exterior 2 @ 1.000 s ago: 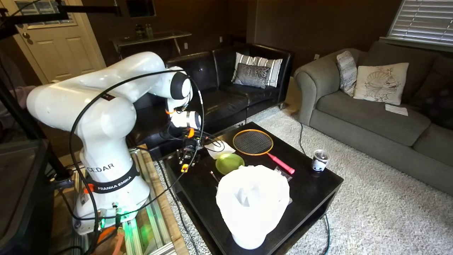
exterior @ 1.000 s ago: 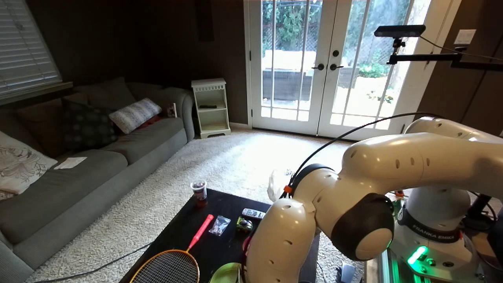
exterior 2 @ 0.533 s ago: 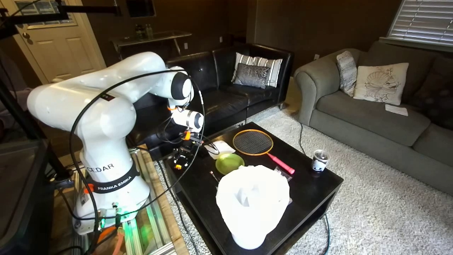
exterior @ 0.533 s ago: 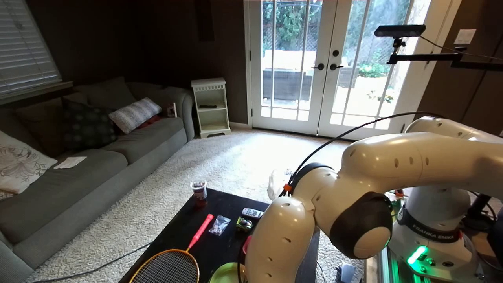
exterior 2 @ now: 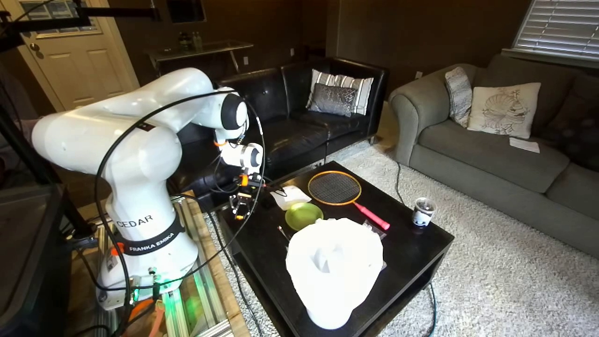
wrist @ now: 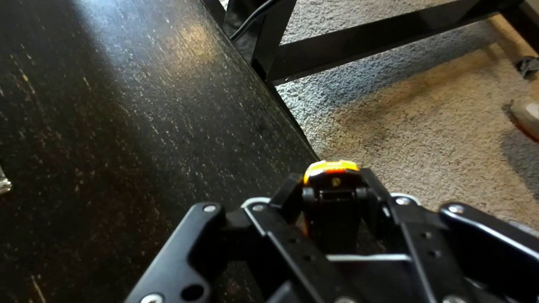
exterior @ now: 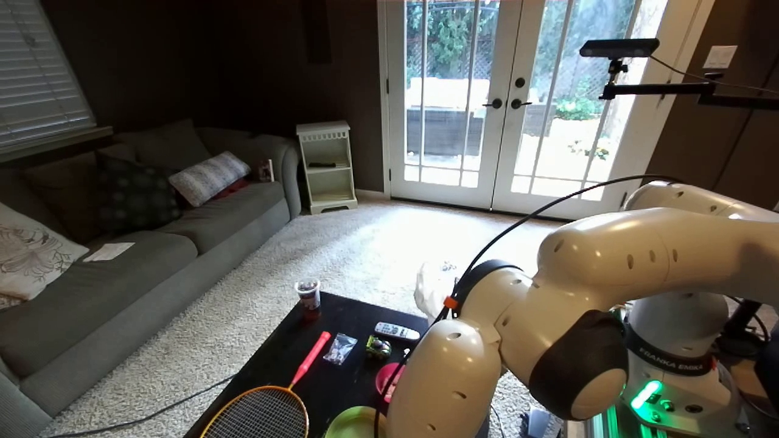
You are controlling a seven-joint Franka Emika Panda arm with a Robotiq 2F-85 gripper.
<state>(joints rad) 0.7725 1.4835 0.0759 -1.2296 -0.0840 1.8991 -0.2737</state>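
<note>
In both exterior views: low over same table (exterior 2: 408,252) | toward far glass doors (exterior: 510,140) or black couch (exterior 2: 299,135) | wrist view: down, near yellow-topped thing (wrist: 334,179)

Arm (exterior 2: 154,157): glossy white, rounded housings; black joint caps (exterior: 569,362). Base column (exterior 2: 140,203): lettered CEDAR above a black band (exterior 2: 150,243) marked FRANKA EMIKA; lit green lamp (exterior: 646,394). External black cable (exterior 2: 96,187) with orange clip (exterior: 450,302). Gripper (wrist: 334,186): black bar linkages, round silver screw heads (wrist: 209,208).
</note>
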